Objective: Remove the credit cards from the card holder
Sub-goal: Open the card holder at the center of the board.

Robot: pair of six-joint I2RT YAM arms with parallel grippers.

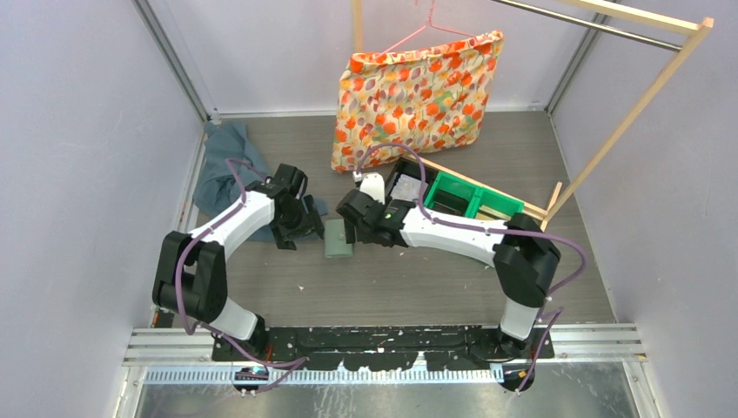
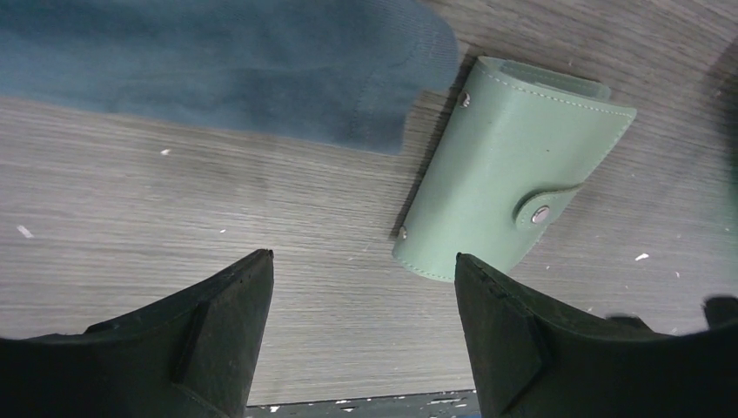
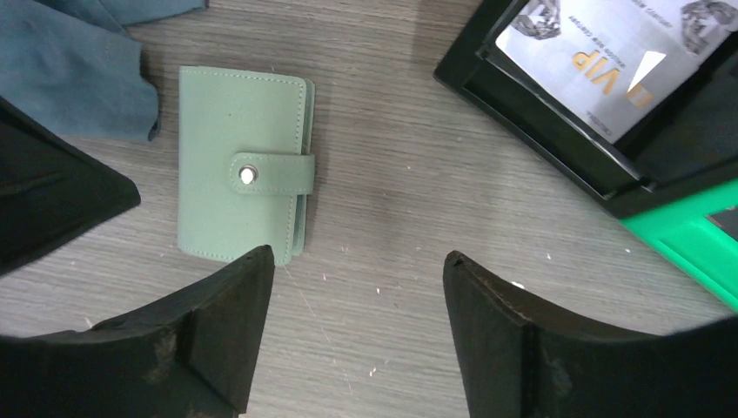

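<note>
Grey wood-grain tabletop (image 1: pixel 392 287) is bearing the flat sage-green leatherette card holder (image 3: pixel 239 174), lying snapped shut at ten o'clock of the right gripper (image 3: pixel 357 257) and one o'clock of the left gripper (image 2: pixel 361 261), both gaping empty. Probably light, pliant, slick; pinching its strap (image 3: pixel 274 174) seems wisest.

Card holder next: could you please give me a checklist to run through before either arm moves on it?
1. The card holder lies flat, not covered by the blue cloth: ok.
2. Its snap strap undone: not ok, it is fastened.
3. What is inside: cannot tell, it is shut.
4. The left gripper open and empty: ok.
5. The right gripper open and empty: ok.
</note>
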